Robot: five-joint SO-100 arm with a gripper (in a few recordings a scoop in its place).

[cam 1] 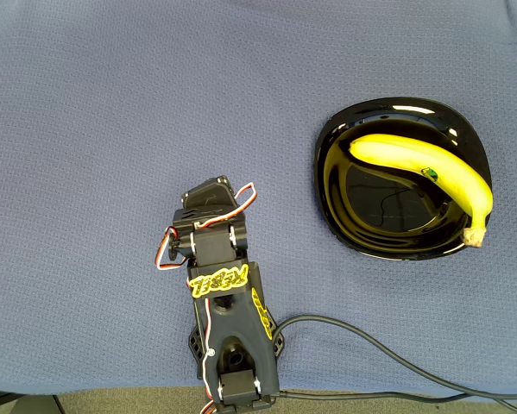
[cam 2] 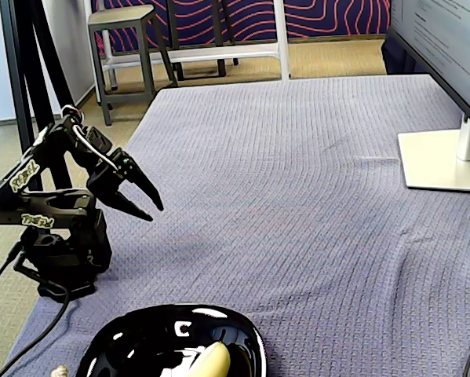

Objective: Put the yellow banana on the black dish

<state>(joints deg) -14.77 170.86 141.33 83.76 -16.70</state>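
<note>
Nearest the fixed camera, at the bottom edge, sits the glossy black shallow dish [cam 2: 152,338] with the pale end of the curved yellow banana [cam 2: 211,361] showing inside it. From above, the banana [cam 1: 426,172] is seen whole: it lies in the black dish [cam 1: 362,211] along the upper right side, its small green sticker [cam 1: 430,173] facing up and its brown stem tip [cam 1: 475,236] reaching over the rim. Farther back in the fixed view, the black arm's claw [cam 2: 148,210] hangs in the air over the blue woven cloth surface [cam 2: 297,173], its two fingers apart and holding nothing. Beyond stands a white monitor foot [cam 2: 442,161], then a grey stool [cam 2: 125,47].
</note>
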